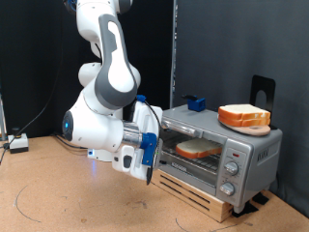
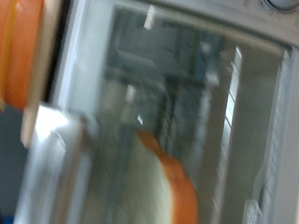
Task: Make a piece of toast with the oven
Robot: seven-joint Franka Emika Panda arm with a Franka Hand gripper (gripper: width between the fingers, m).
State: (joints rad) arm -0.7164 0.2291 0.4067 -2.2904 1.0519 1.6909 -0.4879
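The piece of toast is lying flat inside the oven, showing through the glass door, with its long axis running across the exterior view from about 9 to 3 o'clock and its pale face turned up. In the blurred wrist view the same slice is appearing behind the glass, its orange crust curving along one edge. The oven is sitting on a wooden pallet, with round knobs stacked down the front at its 3 o'clock side. On its roof a pile of bread slices is resting, and a small blue object is lying toward 9 to 10 o'clock of that pile. The gripper is hanging just at the door's 9 o'clock edge, with the white arm rising behind it; whether its fingers are apart or together cannot be told. A brown tabletop is spreading beneath everything.
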